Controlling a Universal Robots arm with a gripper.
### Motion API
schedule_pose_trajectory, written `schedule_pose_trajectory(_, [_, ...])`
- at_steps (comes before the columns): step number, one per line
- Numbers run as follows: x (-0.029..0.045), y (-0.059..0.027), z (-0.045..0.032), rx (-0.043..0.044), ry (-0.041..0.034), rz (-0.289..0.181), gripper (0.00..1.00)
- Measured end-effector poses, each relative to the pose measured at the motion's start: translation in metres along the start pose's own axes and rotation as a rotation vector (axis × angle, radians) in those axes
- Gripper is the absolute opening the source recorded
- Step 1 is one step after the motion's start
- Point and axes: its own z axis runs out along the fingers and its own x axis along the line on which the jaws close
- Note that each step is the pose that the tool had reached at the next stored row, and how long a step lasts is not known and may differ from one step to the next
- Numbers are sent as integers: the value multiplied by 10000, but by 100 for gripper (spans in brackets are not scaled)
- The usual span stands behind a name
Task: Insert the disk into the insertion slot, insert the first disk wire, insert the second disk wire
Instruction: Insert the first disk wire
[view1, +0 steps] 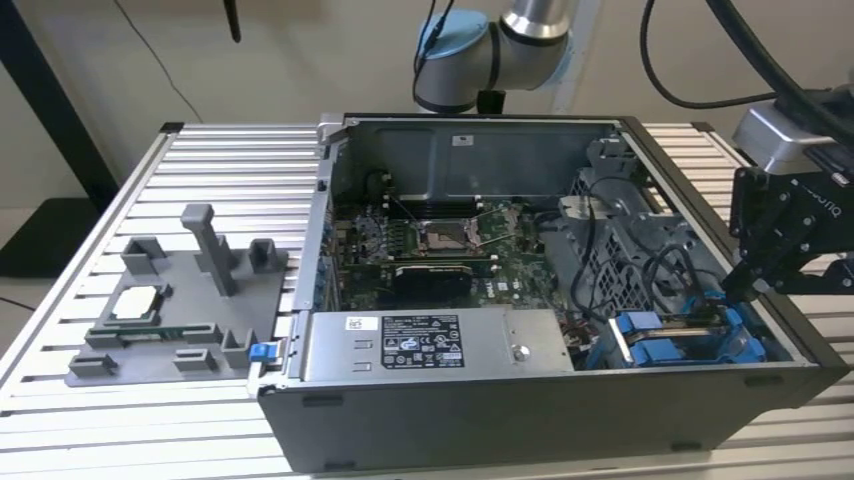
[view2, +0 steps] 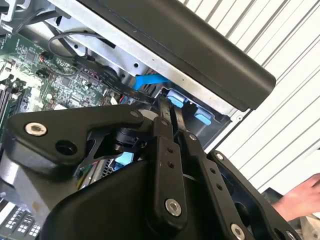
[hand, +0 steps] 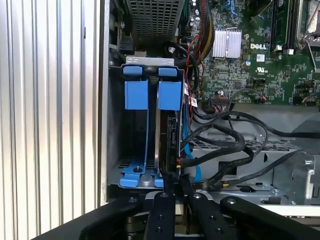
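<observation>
— Two compartments are counted in the insertion slot (hand: 114, 125) in the first wrist view. In which is the disk (hand: 170, 135) found?

— It is seen standing on edge in the compartment on the circuit board (hand: 260, 70) side, marked by one of the blue tabs (hand: 169, 95). The compartment against the case (view1: 534, 420) wall is taken up by a blue rail (hand: 135, 175) alone, as far as can be told.

— How is the gripper (hand: 175, 181) placed to it?

— It is held just beside the disk's near end. The disk's long axis is laid straight away from the gripper, toward the blue tabs, so the end nearest the gripper is the one where the wires gather.

— Which wires?

— A black wire (hand: 200, 159) is brought up to that end, and a blue wire (hand: 186, 150) is run just beside it. Whether either is seated cannot be told.

— Is anything pinched?

— The fingers (view2: 162, 132) are pressed close together in both wrist views. Whether a plug is caught at the tips cannot be made out.

— And from outside?

— In the exterior view the gripper (view1: 731, 295) is dipped into the case corner at the exterior view's right, above the slot. The disk step is judged done, and the wire work is judged to be in hand.
</observation>
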Motion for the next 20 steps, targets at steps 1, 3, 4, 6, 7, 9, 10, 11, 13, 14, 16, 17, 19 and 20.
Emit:
schedule_pose_trajectory(1, [0,0,0,0,0,0,0])
schedule_pose_trajectory(3, [0,2,-9,0,-1,0,0])
schedule_pose_trajectory(4, [-1,8,-23,0,-3,1,0])
schedule_pose_trajectory(6, [-4,29,-50,1,-5,1,0])
schedule_pose_trajectory(7, [-7,46,-62,2,-11,3,0])
schedule_pose_trajectory(9, [-22,77,-88,7,-15,7,0])
schedule_pose_trajectory(10, [-33,87,-98,7,-13,10,0])
schedule_pose_trajectory(11, [-44,97,-108,9,-13,13,0])
schedule_pose_trajectory(13, [-67,117,-128,16,-13,21,0])
schedule_pose_trajectory(14, [-79,128,-136,19,-12,25,0])
schedule_pose_trajectory(16, [-104,148,-147,25,-13,31,0])
schedule_pose_trajectory(17, [-117,160,-152,29,-12,34,0])
schedule_pose_trajectory(19, [-143,182,-161,37,-13,40,0])
schedule_pose_trajectory(20, [-158,192,-166,40,-13,43,0])
